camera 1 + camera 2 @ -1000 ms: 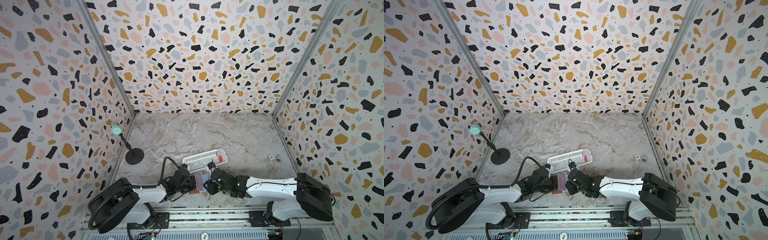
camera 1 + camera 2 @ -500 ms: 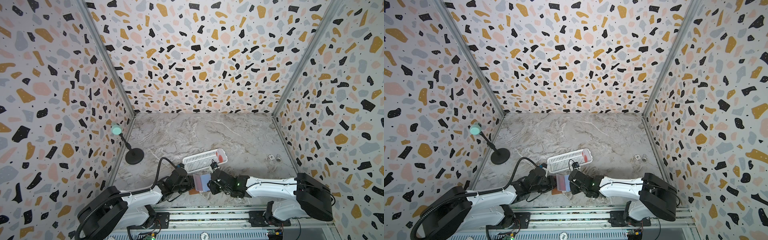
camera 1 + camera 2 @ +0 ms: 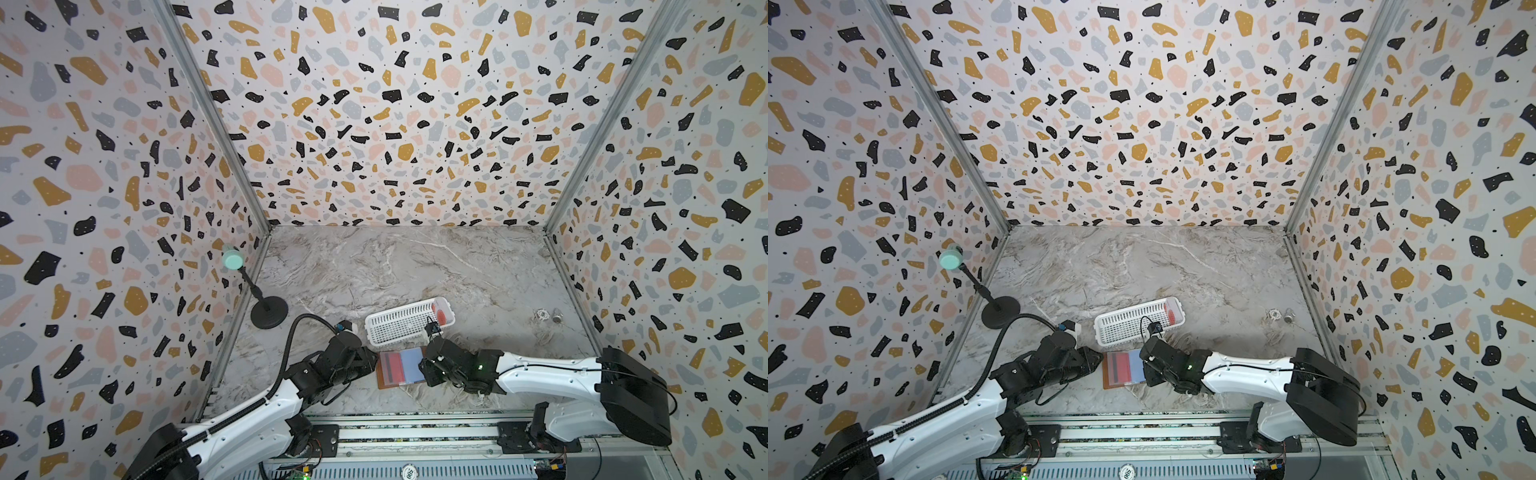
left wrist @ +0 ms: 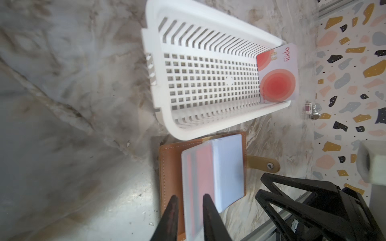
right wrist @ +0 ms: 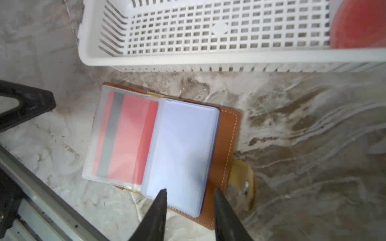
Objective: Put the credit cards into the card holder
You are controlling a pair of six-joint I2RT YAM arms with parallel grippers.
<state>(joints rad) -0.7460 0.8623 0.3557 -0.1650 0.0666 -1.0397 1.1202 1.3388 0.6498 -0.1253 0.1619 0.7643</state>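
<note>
The tan leather card holder (image 3: 390, 381) (image 5: 227, 135) lies open on the marble near the front edge. One credit card (image 5: 129, 137) (image 4: 200, 164), red with a grey stripe, sits inside its left clear sleeve. Another credit card (image 4: 277, 77) (image 3: 442, 313) leans at the far right end of the white basket. My left gripper (image 4: 190, 199) (image 3: 372, 365) is at the holder's left edge, jaws a little apart over the sleeve and holding nothing. My right gripper (image 5: 190, 192) (image 3: 424, 368) stands open over the near edge of the pale blue sleeves.
The white slotted basket (image 3: 386, 332) (image 5: 188, 60) lies just behind the holder. A black stand with a mint head (image 3: 269, 311) is at the left wall. Small metal bits (image 3: 548, 316) lie at the right wall. The arms' mounting rail (image 3: 415, 432) runs along the front.
My left gripper has gone from shut to slightly open and drawn back left, uncovering the card in the sleeve. The right gripper has moved a little to the right.
</note>
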